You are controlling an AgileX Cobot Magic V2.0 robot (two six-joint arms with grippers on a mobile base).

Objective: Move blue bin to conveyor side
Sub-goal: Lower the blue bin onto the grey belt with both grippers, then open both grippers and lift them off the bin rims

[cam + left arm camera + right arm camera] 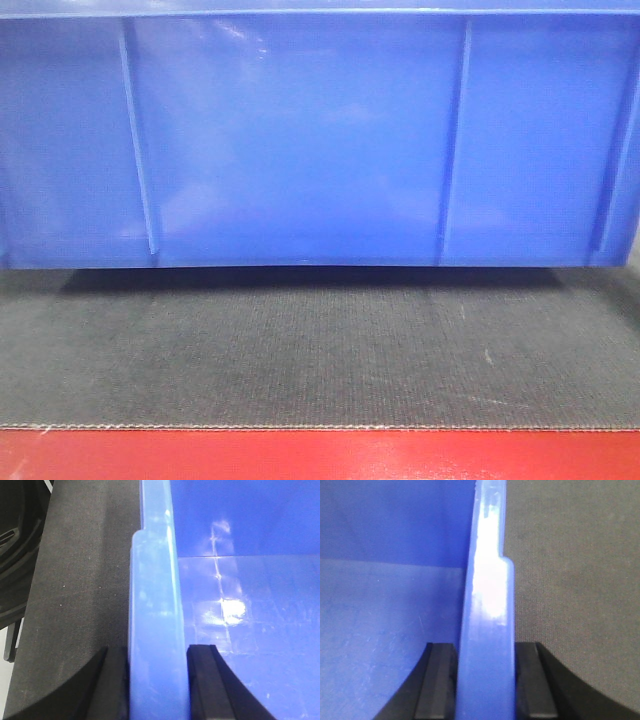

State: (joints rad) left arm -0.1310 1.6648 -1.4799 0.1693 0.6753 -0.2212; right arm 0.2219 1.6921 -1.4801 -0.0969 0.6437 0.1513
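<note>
- Left gripper (158, 680) and right gripper (485, 680): each clenched on the thick rim of the large glossy blue plastic bin (300, 140).
- Bin sits on the dark grey woven conveyor belt (320, 360), near its red edge strip (320, 455).
- Judged step: carrying or placing; next, a level, synchronised set-down and release.

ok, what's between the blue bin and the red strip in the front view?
Only bare conveyor belt: dark woven surface runs from the blue bin wall to the red strip, nothing on it in the exterior front-facing view.

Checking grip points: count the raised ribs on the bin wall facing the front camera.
4 on the blue bin: left, right of centre, far right edge, far left edge partly cut off. More may lie outside the frame.
</note>
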